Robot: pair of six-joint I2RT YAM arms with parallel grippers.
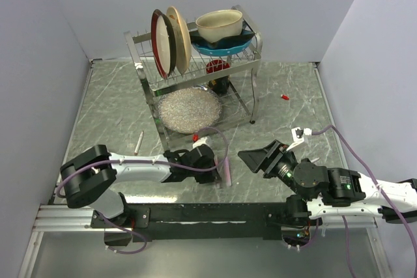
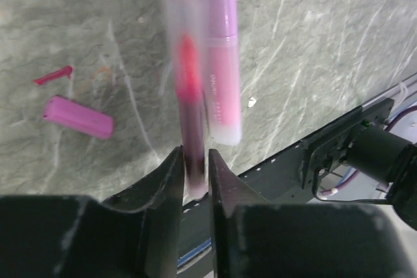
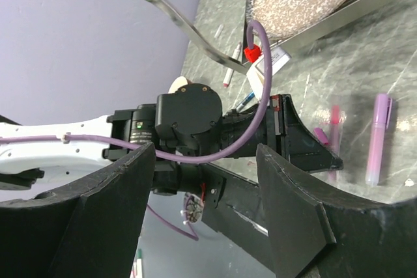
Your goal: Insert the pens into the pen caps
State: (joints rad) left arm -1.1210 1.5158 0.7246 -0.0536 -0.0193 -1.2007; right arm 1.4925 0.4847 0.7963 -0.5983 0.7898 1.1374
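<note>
While the right gripper (image 3: 207, 151) gapes empty, the left gripper (image 2: 194, 161) has a blurred red-cored pen (image 2: 187, 76) between its jaws (clamped or loose, impossible to tell); a pink pen (image 2: 220, 50) lies just beside it on the table (image 2: 313, 43), a magenta cap (image 2: 78, 116) near, a dish rack (image 1: 195, 63) beyond.

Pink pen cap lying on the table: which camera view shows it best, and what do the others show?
Left wrist: the pink cap lies whole and unobstructed on the table. Right wrist shows only a small magenta bit, partly hidden. Top view: cannot make it out.
</note>
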